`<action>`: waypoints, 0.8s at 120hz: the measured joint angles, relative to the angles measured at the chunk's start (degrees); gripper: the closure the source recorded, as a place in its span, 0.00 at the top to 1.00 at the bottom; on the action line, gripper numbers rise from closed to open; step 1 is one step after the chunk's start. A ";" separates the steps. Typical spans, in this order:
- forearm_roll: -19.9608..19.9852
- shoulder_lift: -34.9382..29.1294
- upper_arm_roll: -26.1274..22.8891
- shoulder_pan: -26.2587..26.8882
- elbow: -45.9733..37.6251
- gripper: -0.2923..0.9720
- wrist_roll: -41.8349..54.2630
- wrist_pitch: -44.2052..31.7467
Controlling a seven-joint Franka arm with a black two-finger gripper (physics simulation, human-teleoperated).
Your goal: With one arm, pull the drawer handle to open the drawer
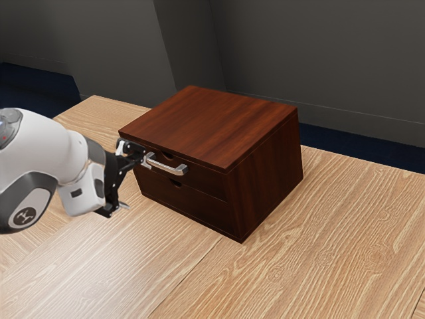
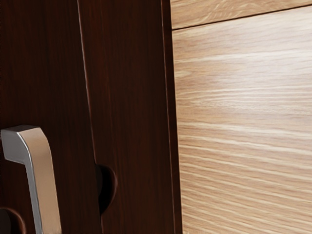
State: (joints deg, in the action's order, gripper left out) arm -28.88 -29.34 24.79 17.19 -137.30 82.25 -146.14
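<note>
The arm [image 1: 40, 169] at the frame's left is fat, round and shiny white. Dark grey bands wrap its joints, and a round grey cap at the lower left carries a small mark.

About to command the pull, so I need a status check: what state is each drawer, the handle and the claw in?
Top drawer: looks shut, front level with the lower drawer.
Lower drawer: shut.
Handle: horizontal on the top drawer's front.
Claw: at the handle's arm-side end; grip unclear.
</note>
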 joint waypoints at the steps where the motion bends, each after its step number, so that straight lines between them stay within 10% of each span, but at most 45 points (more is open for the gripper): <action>1: -0.02 0.06 0.00 0.00 0.02 0.77 -0.01 -0.11; 62: 7.07 4.20 2.46 0.90 0.74 0.77 0.26 -6.44; 96: 4.48 5.77 2.00 0.31 0.84 0.77 0.71 -7.69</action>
State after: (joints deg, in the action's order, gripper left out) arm -24.40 -23.57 26.79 17.51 -136.46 82.96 -153.83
